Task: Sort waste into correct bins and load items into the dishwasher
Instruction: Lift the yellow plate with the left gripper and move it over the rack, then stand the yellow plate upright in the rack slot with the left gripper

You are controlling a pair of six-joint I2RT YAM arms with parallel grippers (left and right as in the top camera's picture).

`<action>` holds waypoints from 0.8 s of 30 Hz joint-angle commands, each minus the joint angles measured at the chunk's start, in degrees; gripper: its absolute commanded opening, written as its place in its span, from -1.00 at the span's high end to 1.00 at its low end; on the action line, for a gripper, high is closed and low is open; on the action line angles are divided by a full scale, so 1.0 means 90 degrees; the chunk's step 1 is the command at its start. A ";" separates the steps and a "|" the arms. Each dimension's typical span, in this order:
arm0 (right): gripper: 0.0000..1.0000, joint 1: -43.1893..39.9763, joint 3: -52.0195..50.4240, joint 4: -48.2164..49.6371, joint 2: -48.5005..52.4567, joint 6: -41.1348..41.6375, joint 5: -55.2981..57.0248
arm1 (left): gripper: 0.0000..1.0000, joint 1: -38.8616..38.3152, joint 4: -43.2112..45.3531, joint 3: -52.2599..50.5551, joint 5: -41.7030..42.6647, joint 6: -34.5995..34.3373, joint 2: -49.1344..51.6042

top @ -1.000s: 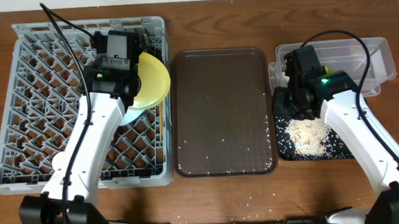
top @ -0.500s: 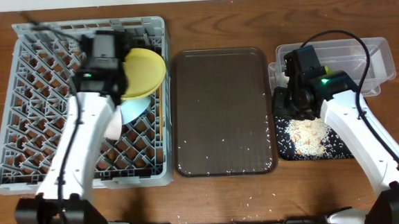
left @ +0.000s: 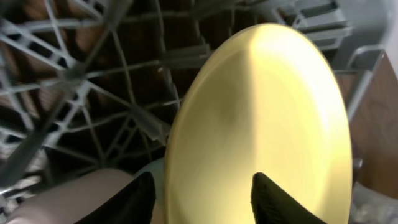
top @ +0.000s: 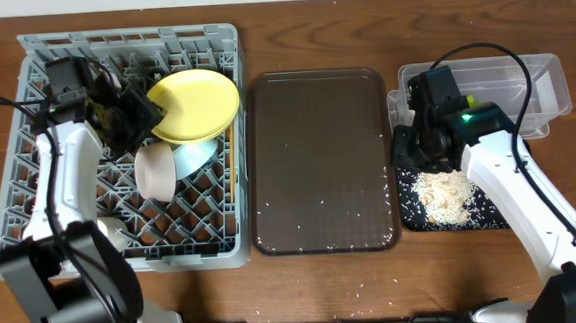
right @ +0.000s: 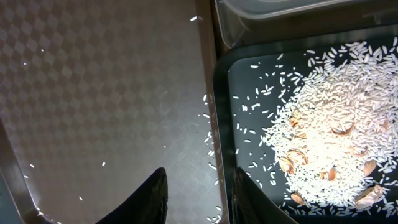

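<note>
The round yellow plate leans in the grey dish rack, over the light blue bowl. The pinkish-white bowl lies on its side beside them. My left gripper sits just left of the plate, jaws open, holding nothing. My right gripper hangs open low over the seam between the brown tray and the black tray. A heap of white rice with brown bits lies in the black tray. The clear tub stands behind it.
The dark brown serving tray lies between rack and bins, with scattered rice grains on it. A few grains lie on the table by the front edge. A small white object sits low in the rack under my left arm.
My left gripper let go of the yellow plate and swung left; the plate now rests on the blue bowl. The right arm stayed put, its jaws slightly wider.
</note>
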 commanded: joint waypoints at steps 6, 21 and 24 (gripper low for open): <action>0.34 0.0056 -0.0015 -0.0007 -0.0053 -0.0046 -0.0032 | 0.85 0.0046 0.0529 0.0046 0.0100 0.0265 -0.0143; 0.31 0.0056 -0.0017 0.0073 -0.0053 -0.0044 -0.0032 | 0.85 -0.1435 0.0602 0.0046 -0.4464 0.2234 -0.1413; 0.30 0.0056 -0.0017 0.0090 -0.0053 -0.0044 -0.0032 | 0.85 -0.2093 0.0748 0.0046 -0.5527 0.2477 -0.1367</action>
